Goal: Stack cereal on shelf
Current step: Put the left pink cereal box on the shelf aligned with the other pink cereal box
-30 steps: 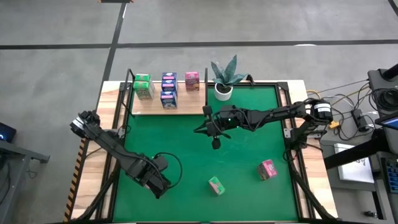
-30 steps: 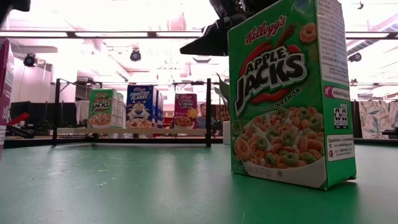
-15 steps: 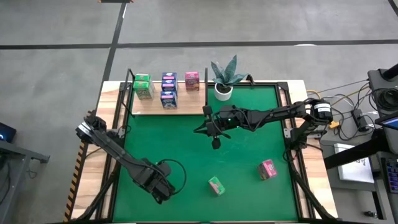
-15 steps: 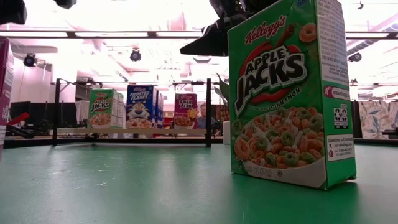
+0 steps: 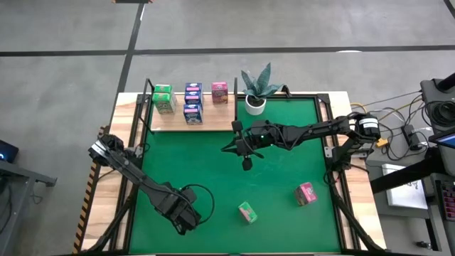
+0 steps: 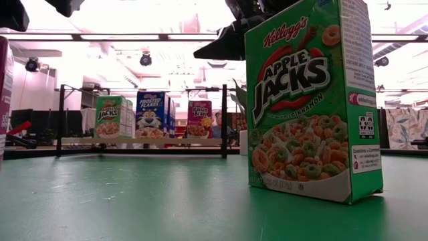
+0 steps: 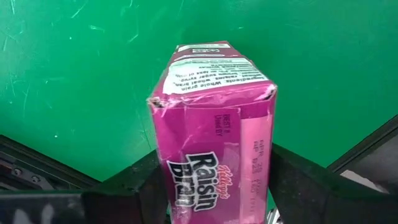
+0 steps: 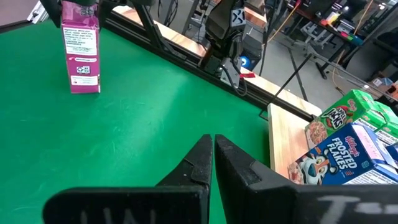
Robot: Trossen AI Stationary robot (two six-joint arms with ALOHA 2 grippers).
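A pink cereal carton (image 7: 214, 143) stands upright on the green table near its front left, also seen in the right wrist view (image 8: 81, 56). My left gripper (image 7: 217, 186) points down over it, closed on its sides, and hides it in the high view (image 5: 183, 215). My right gripper (image 8: 211, 158) hangs shut and empty above the table's middle (image 5: 245, 151). A green carton (image 5: 247, 211) and another pink one (image 5: 306, 193) stand on the table near the front. Green, blue and pink cartons (image 5: 192, 96) stand on the wooden shelf (image 5: 213, 122) at the far left. My left gripper pinches the pink carton's two opposite side faces (image 7: 163, 180) between its two fingers, at the carton's upper part. The fingers (image 7: 292, 186) come from above, pointing down. The carton stays upright with its bottom (image 8: 84, 90) on the table.
A potted plant (image 5: 256, 99) stands just right of the shelf. Black posts (image 6: 224, 120) rise at the shelf's corners. A raised black frame (image 5: 330, 163) runs along the table's edges. The big green carton (image 6: 311, 100) fills the low view's right side.
My left gripper has come down over the pink carton, shifting slightly toward the table's near edge, and its wrist has turned a little. My right arm has kept still.
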